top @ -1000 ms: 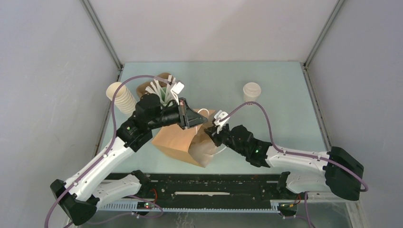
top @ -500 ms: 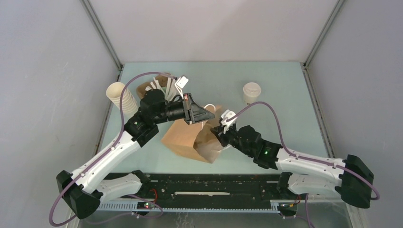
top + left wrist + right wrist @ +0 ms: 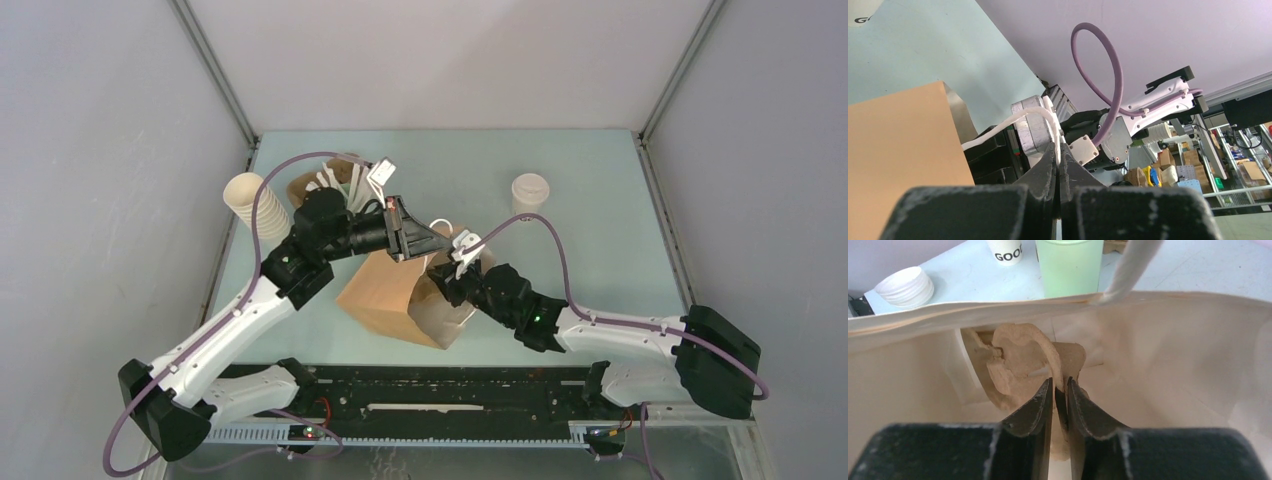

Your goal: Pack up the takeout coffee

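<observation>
The takeout coffee (image 3: 530, 193), a small cream cup with a white lid, stands alone at the back right of the table, away from both arms. A brown paper bag (image 3: 385, 295) lies at the centre with its mouth facing right. My left gripper (image 3: 432, 245) (image 3: 1058, 150) is shut on the bag's white handle (image 3: 1013, 120) and holds the mouth up. My right gripper (image 3: 443, 290) (image 3: 1059, 385) reaches inside the bag. Its jaws stand slightly apart around the edge of a brown pulp cup carrier (image 3: 1018, 360), with a thin gap on one side.
A tall stack of cream cups (image 3: 255, 205) leans at the back left. Behind the bag stands a pale green cup of white sticks (image 3: 345, 185) (image 3: 1069, 265). The bag's upper rim (image 3: 998, 310) and its held handle (image 3: 1133, 265) cross the right wrist view.
The left gripper lifted the handle up and back, and the bag mouth opened wider. The right arm pushed further left into the bag, and its jaws parted a little around the carrier.
</observation>
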Tool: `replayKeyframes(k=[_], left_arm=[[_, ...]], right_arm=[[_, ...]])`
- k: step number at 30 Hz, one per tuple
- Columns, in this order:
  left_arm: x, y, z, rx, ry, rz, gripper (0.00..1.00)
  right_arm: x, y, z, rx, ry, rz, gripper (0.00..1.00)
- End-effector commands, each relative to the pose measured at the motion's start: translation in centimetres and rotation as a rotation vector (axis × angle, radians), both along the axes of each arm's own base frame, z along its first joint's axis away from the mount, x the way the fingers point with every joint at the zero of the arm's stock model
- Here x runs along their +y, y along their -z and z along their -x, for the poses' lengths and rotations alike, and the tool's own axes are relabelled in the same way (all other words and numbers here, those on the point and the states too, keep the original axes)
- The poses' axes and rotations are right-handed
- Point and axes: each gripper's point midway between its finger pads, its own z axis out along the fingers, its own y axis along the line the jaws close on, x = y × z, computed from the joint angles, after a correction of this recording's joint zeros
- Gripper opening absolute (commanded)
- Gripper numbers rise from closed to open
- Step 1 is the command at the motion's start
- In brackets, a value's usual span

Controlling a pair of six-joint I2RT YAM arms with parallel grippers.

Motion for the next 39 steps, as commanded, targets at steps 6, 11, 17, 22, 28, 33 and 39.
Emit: replayKeyframes(k=[6,11,17,22,28,33,39], left_arm=[[0.7,-2.7,1.2,-0.08,0.011,0.057,0.0],[1.0,-2.3,1.4,-0.079,0.004,0.046,0.0],[1.2,-2.0,1.5,-0.079,-0.003,0.043,0.0],[1.4,-1.5,1.7,-0.074,-0.003,0.029,0.0],[1.3,-1.1,1.6,-0.07,0.001,0.018,0.0],[1.3,-0.6,1.7,-0.062,0.006,0.009,0.0],[1.6,-0.1,1.6,-0.068,-0.006,-0.016,0.0]], right_arm=[[1.0,-1.4,-0.2,-0.033,-0.02,-0.047,0.26],[0.6,-0.5,-1.3,-0.031,0.037,0.015,0.25],[0.7,-0.6,-2.1,-0.041,0.074,0.045,0.27],[1.1,-0.8,-2.1,-0.047,0.067,0.037,0.29],[1.5,-0.9,-2.4,-0.117,0.054,0.07,0.28],[2.2,-1.1,-2.5,-0.167,0.03,0.078,0.29],[1.4,-1.4,-2.5,-0.137,0.068,0.107,0.51]])
